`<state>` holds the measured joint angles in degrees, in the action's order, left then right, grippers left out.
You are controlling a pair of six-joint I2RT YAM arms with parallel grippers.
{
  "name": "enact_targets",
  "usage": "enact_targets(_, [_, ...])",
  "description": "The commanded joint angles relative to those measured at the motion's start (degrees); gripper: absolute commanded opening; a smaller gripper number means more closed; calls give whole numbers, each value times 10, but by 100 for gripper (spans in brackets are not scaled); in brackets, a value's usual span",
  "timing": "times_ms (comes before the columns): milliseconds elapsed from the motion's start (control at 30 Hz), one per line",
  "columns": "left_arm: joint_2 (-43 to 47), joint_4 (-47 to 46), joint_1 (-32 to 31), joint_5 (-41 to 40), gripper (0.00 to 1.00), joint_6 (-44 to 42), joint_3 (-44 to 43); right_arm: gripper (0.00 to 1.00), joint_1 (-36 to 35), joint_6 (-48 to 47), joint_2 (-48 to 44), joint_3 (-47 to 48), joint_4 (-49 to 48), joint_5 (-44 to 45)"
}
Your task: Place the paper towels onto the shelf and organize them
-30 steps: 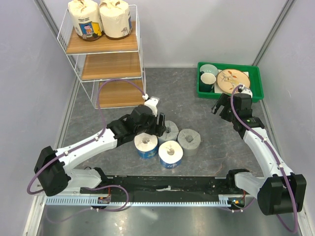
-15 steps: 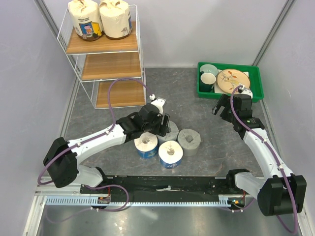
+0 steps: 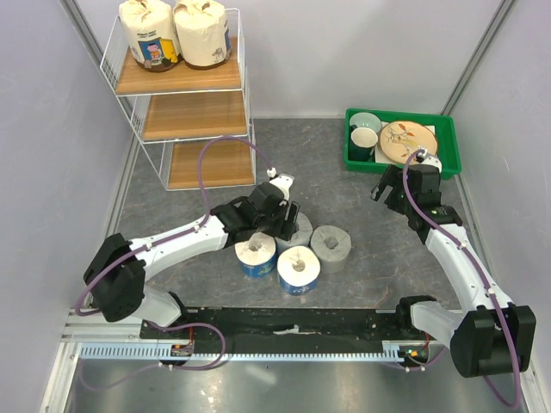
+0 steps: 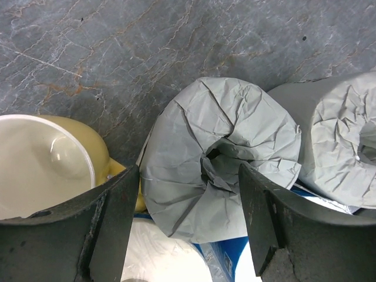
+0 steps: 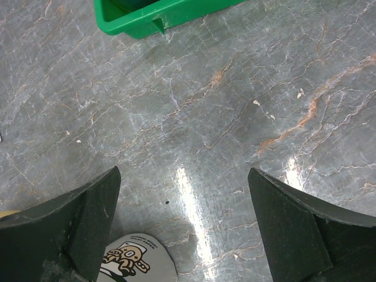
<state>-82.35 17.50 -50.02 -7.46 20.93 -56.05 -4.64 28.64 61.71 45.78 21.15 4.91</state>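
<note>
The open left gripper (image 4: 185, 179) sits around 1 grey paper towel roll (image 4: 217, 155) on the table (image 4: 176, 47), not squeezing yet, I think. It looks light and squashy; grip its round sides gently.

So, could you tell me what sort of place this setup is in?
Probably a robot test booth staged as a household tidying scene: plain panel walls enclose a stone-look table, with a wire shelf and a green tray of dishes.

Bright, sharp, slight overhead glare
</note>
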Motion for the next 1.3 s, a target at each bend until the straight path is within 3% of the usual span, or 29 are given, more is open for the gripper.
enact_targets(0, [-9, -19, -7, -7, 75, -20, -29, 98, 3, -6, -5, 2, -7, 5])
enact_targets(600, [-49, -30, -9, -1, 61, -21, -40, 98, 4, -3, -11, 1, -3, -1])
enact_targets(833, [-54, -33, -9, 10, 44, -22, -40, 98, 4, -3, -11, 2, -2, -2])
enact_targets(1267, [-50, -33, -9, 12, 41, -19, -49, 98, 4, -3, -14, 5, 1, -2])
